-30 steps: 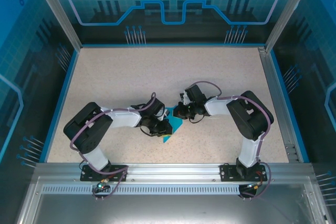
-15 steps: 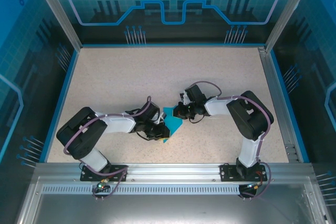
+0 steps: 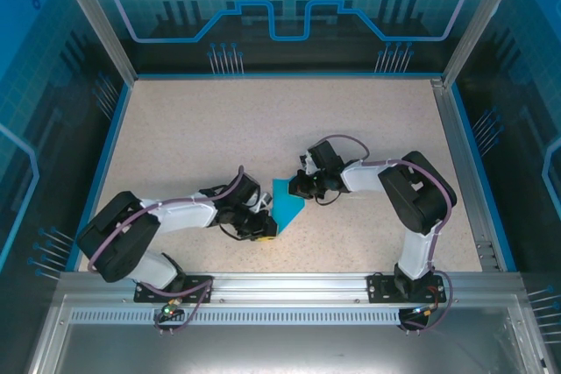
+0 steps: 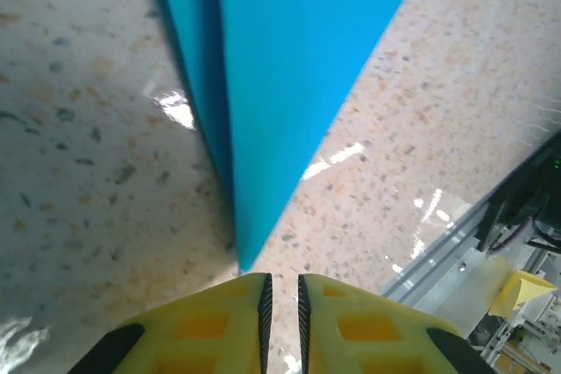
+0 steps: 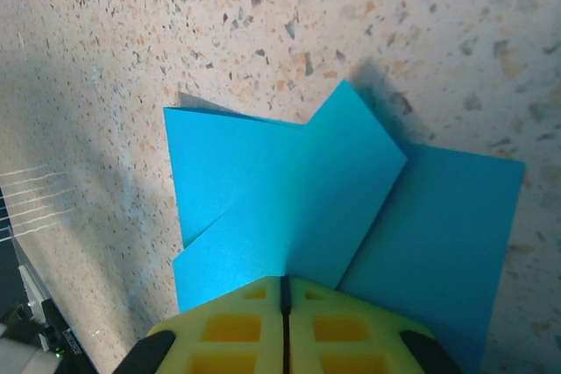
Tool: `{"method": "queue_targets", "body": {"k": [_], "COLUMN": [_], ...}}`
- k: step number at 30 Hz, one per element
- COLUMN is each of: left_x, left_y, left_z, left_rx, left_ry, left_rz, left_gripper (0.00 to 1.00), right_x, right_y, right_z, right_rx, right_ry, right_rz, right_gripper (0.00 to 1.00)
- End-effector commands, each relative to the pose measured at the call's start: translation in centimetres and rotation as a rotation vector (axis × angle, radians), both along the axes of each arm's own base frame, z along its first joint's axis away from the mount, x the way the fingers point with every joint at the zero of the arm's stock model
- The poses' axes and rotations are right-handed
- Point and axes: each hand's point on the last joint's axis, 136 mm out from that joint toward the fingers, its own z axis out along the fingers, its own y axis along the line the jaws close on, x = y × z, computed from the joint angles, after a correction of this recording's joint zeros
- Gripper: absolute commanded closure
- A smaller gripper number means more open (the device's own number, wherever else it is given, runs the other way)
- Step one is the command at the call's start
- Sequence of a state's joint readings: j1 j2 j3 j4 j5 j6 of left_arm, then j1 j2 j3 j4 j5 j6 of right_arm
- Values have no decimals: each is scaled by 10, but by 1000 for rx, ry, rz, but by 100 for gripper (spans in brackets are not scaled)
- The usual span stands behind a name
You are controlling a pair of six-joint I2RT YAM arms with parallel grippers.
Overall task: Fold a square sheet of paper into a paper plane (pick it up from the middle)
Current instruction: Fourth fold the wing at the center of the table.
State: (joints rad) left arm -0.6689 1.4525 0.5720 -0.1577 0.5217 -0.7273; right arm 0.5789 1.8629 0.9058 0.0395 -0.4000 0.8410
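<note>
Paper (image 5: 289, 208), folded into overlapping flaps, lies on desk (image 3: 193, 137) between the arms. Right gripper (image 5: 283, 282) clenched, tips over paper's edge; whether it pinches the paper cannot be told. Left gripper (image 4: 283, 282) slightly parted, empty, paper's pointed corner just beyond its tips.

The left arm (image 3: 175, 214) has swung back, seemingly off the paper plane (image 3: 287, 200).

Speckled beige table (image 3: 263, 129) stretching out flat, blue trim (image 3: 103, 172) running along its edges, folded cyan-blue paper (image 3: 287, 201) lying directly on it near the middle, flaps overlapping.
</note>
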Motion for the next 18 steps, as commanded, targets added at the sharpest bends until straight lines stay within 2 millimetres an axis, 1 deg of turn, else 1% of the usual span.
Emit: {"method": "queue_targets", "body": {"k": [1, 3, 6, 8, 10, 13, 16, 18], "left_x": [0, 14, 35, 48, 59, 73, 83, 89], "left_y": [3, 11, 29, 34, 31, 22, 12, 10], "left_z": [21, 30, 33, 34, 39, 43, 44, 41], "left_rx": [-47, -42, 28, 65, 64, 49, 44, 60], "left_ry": [-16, -71, -127, -156, -183, -210, -215, -215], "left_rz": [15, 73, 155, 188, 198, 193, 167, 164], "left_gripper": [81, 78, 75, 75, 74, 72, 72, 71], "right_x": [-12, -9, -5, -5, -3, -4, -8, -12], "right_y": [-13, -8, -4, -1, 0, -11, -26, -34], "right_z": [-20, -9, 6, 19, 33, 46, 47, 45], "right_rx": [-102, -83, -77, -61, -48, -83, -132, -140], "right_ry": [51, 29, 7, -11, -40, -79, -90, -83], "right_rz": [4, 14, 31, 44, 47, 32, 4, -17], "right_gripper": [92, 90, 87, 85, 82, 77, 73, 71]}}
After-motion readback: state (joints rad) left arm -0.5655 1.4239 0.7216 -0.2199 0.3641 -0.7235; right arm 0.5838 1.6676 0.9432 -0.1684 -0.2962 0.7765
